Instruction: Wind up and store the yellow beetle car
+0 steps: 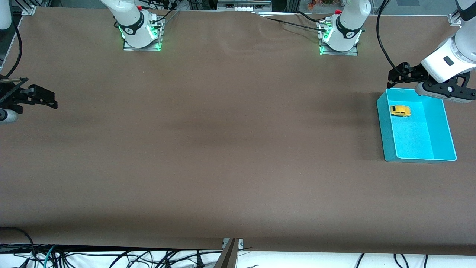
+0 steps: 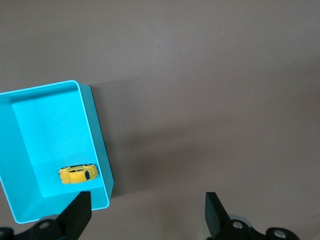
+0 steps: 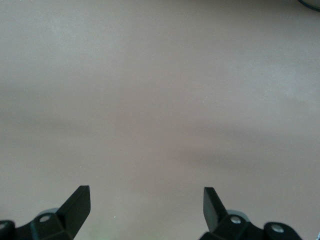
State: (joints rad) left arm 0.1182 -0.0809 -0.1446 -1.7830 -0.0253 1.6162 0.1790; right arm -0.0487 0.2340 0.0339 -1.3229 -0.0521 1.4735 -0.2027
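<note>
Left claw (image 1: 399, 76) hangs in the air over the table (image 1: 223, 141) just past the edge of the cyan bin (image 1: 385, 126) that lies farthest from the front camera, at about two o'clock in the front view; its fingers (image 2: 77, 212) are spread wide with nothing between them. Right claw (image 1: 41, 98) hangs over bare table at the right arm's end, at about nine o'clock in that view, and its fingers (image 3: 75, 202) are likewise spread wide and hold nothing.

Inside the cyan bin, the yellow beetle car (image 1: 400, 110) rests on the bin's floor, close to the wall nearest the table's middle and in the part of the bin farther from the front camera. In the left wrist view the car (image 2: 78, 174) sits near a corner of the bin (image 2: 97, 145), apart from the claw's fingers. The bin itself stands toward the left arm's end of the table, at about three o'clock in the front view.
</note>
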